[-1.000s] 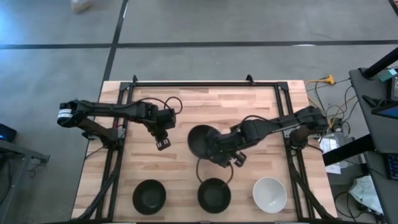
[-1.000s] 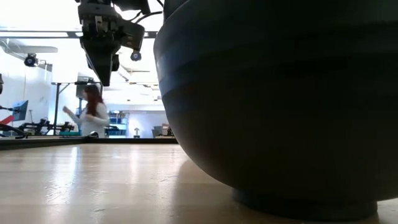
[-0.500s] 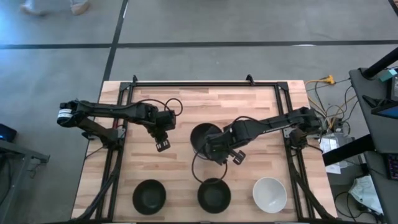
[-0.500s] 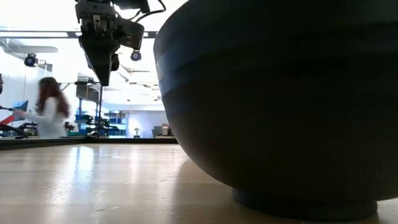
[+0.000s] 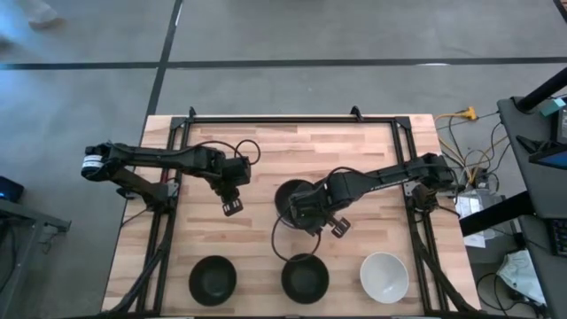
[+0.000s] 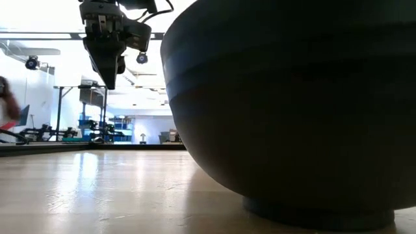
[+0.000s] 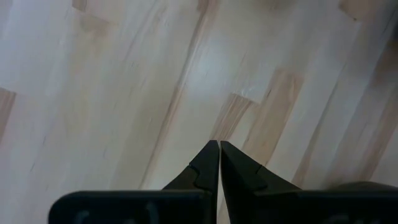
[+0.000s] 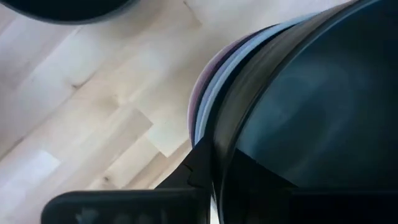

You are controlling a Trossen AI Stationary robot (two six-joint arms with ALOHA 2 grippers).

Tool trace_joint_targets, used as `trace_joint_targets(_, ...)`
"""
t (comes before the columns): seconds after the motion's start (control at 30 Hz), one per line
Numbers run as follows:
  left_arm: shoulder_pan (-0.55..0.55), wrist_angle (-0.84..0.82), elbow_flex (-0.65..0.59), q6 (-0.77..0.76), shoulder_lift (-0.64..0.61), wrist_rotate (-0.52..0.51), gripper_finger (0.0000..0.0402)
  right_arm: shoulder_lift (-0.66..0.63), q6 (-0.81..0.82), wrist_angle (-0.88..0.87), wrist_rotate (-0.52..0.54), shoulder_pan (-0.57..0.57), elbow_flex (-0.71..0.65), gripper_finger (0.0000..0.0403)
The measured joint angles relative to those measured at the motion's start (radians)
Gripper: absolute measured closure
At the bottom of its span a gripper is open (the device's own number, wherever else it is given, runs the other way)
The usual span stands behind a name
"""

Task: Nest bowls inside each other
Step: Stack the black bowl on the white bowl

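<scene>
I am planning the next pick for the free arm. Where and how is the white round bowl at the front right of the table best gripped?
Probably by its rim. The white round bowl stands upright and open, apart from the black bowl beside it, so one finger can go inside and one outside its thin wall. Come from straight above, on the rim nearest the arm.

- a light wooden table top (image 5: 292,151) made of butcher-block planks is seen from above, edged by a black metal frame (image 5: 283,119).
- grey floor (image 5: 354,35) crossed by dark lines is shown around the table.
- a tangle of cables (image 5: 469,159), one with a yellow plug, is laid beside the table's right edge.
- a dark desk (image 5: 536,133) is partly shown at far right.
- a blurred person (image 6: 8,104) is glimpsed at the low view's left edge, in a bright room with shelving (image 6: 104,123).
</scene>
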Motion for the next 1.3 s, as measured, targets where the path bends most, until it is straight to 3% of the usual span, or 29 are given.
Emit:
trace_joint_targets(0.33,0.000,0.019,0.000,0.000,0.000,0.000,0.0402,-0.029,0.071,-0.002,-0.008,-0.021,0.003,0.0334)
trace_joint_targets(0.53,0.000,0.023,0.000,0.000,0.000,0.000,0.0402,-0.070,0.079,-0.001,-0.011,-0.021,0.054,0.0322)
trace_joint_targets(0.7,0.000,0.046,-0.006,0.000,0.000,-0.001,0.0402,-0.075,0.079,-0.004,-0.017,-0.021,0.115,0.0341)
trace_joint_targets(0.9,0.000,0.048,-0.008,0.001,0.000,-0.001,0.0402,-0.076,0.077,-0.014,-0.054,-0.021,0.128,0.0390)
trace_joint_targets(1.3,0.000,0.071,-0.011,0.001,0.000,-0.001,0.0402,-0.063,0.102,-0.026,-0.079,-0.023,0.016,0.0394)
